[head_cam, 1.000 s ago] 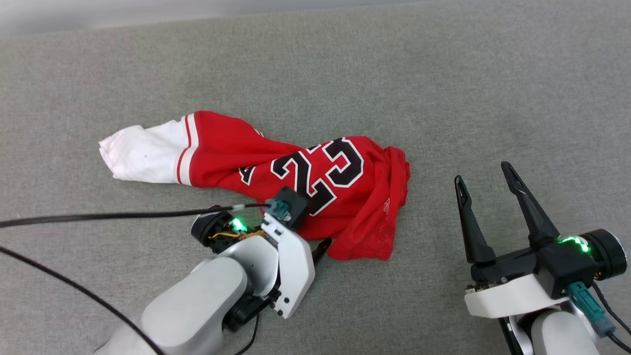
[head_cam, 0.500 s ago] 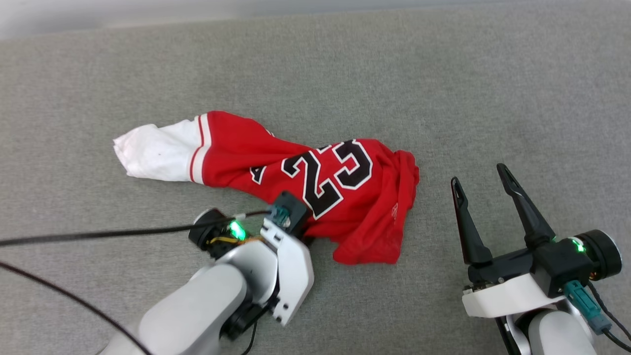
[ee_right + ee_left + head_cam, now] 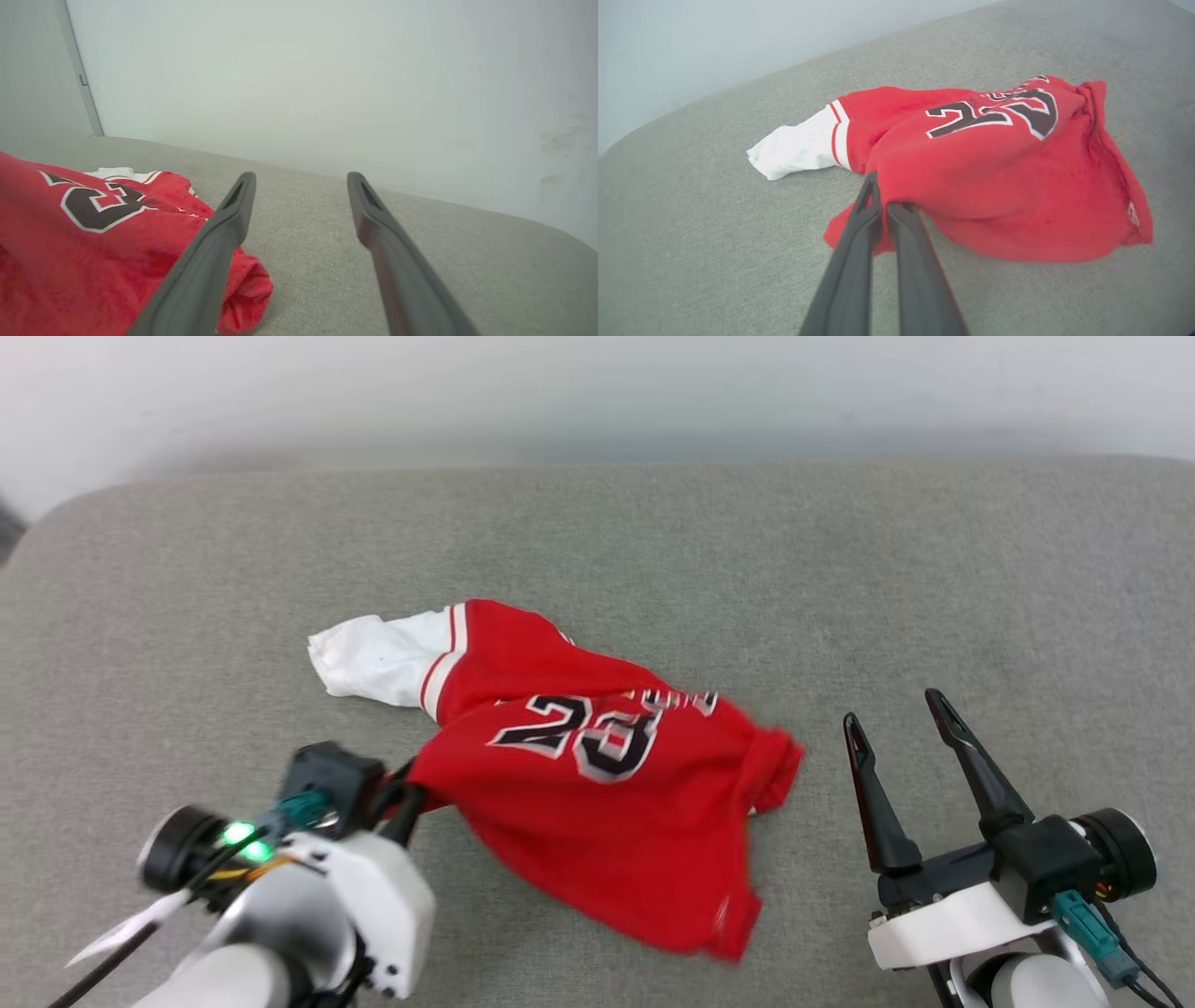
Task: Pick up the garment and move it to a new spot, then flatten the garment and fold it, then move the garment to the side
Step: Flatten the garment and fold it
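The left gripper point(image 3: 883, 201) has its jaws pressed together on the near left edge of the red jersey point(image 3: 607, 821), pinching the cloth and holding that side raised off the gray padded surface point(image 3: 887, 569). The jersey sits near the surface's middle, "23" facing up, its white sleeve point(image 3: 373, 658) pointing toward the far left corner. The right gripper point(image 3: 892, 707) hovers just right of the jersey, jaws spread and empty.

Left tool point(image 3: 408, 795) and right tool point(image 3: 892, 707) have black fingers point(image 3: 977, 775), white shells point(image 3: 934, 929), teal plugs point(image 3: 1083, 919).
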You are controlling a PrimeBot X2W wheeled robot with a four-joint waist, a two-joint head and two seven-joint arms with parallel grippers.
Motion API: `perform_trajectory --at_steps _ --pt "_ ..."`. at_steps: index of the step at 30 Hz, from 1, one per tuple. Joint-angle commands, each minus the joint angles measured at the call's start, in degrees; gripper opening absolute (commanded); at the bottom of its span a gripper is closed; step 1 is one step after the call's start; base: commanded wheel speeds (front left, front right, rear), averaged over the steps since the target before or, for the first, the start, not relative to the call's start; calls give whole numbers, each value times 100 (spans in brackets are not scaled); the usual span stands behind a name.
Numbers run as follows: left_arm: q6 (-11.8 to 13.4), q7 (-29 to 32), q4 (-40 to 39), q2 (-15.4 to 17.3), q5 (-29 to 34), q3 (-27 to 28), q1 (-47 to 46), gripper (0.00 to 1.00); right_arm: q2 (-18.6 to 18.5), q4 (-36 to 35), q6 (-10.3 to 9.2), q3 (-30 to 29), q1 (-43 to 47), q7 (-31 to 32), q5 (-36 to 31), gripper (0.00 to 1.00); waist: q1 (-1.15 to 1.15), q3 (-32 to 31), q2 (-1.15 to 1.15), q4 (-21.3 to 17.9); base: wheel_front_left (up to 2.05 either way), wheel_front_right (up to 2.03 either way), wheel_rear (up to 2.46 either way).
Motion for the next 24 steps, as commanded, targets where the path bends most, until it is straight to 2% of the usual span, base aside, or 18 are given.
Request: perform_trajectory --at_steps 1,4,6,12,15,17,18,19,24 --pt "141 -53 -113 116 -39 100 191 0 9 18 -4 6 51 -11 11 100 0 -91 0 69 0 0 0" --pt "467 -135 -353 402 -267 372 642 0 9 40 -4 18 106 -11 8 100 0 -161 0 104 0 0 0" --pt "616 -123 -324 710 -306 485 917 0 9 61 -4 47 123 -11 -8 100 0 -200 0 110 0 0 0" --pt "992 -93 83 944 -616 631 1559 0 9 129 -4 97 107 -11 -27 100 0 -283 0 66 0 0 0" --pt "1032 122 370 966 -660 454 1716 0 9 146 -3 120 107 -11 -14 100 0 -305 0 28 0 0 0" --pt "908 292 562 931 -605 260 1708 0 9 157 -4 144 107 -11 -12 100 0 -307 0 4 0 0 0" --pt "848 333 633 856 -603 200 1659 76 9 162 -3 157 98 -11 -17 100 0 -305 0 -8 0 0 0" --pt "802 345 703 802 -552 140 1586 100 9 171 -4 165 88 -11 -23 100 0 -308 0 -19 0 0 0" --pt "676 -62 670 511 -366 213 1197 100 9 163 -3 90 108 -11 -39 100 0 -328 0 -26 0 0 0"
